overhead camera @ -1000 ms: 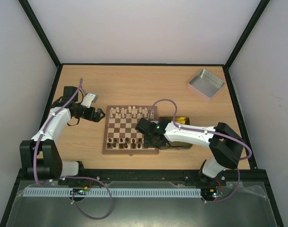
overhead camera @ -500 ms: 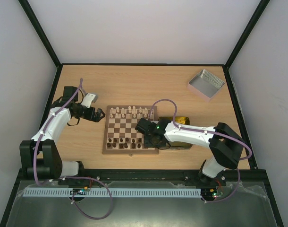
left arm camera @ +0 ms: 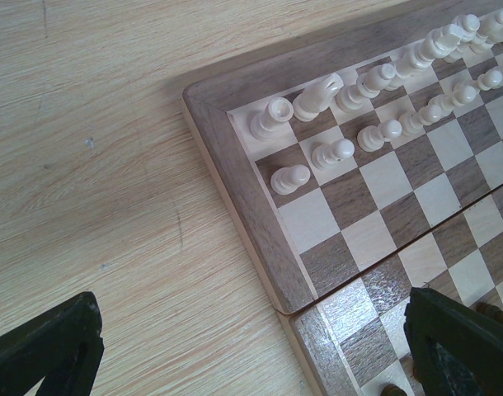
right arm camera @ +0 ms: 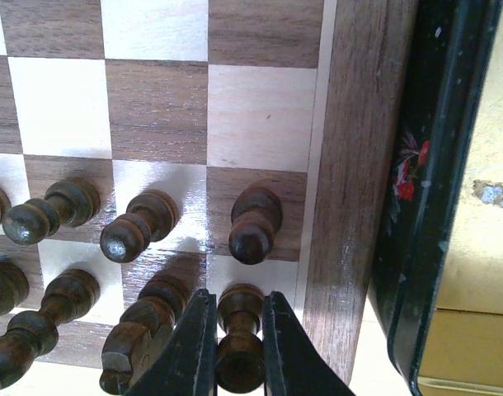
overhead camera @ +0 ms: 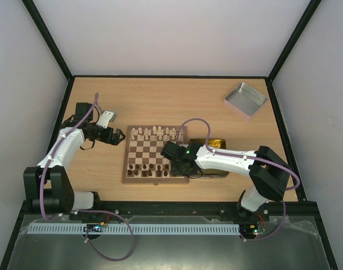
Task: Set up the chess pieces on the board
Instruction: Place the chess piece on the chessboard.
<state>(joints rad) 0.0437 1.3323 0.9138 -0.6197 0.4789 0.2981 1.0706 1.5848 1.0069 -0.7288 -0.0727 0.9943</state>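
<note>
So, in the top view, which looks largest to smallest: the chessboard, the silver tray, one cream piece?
1. Chessboard, largest.
2. Silver tray, second, though it lies farther from the camera.
3. Cream piece, clearly smallest.

The left arm [overhead camera: 64,147] rises from its base at the desk's near edge and reaches forward, wrist turned rightward. The left pincer [overhead camera: 118,136] hovers low with its jaws spread wide, and its dark fingers [left arm camera: 45,346] show only at the bottom corners of the wrist view. The right arm [overhead camera: 228,160] folds at its elbow near the desk's right edge, forearm stretched leftward and wrist tipped down. The right pincer [right arm camera: 240,318] is clamped on a dark chess piece [right arm camera: 238,363].
</note>
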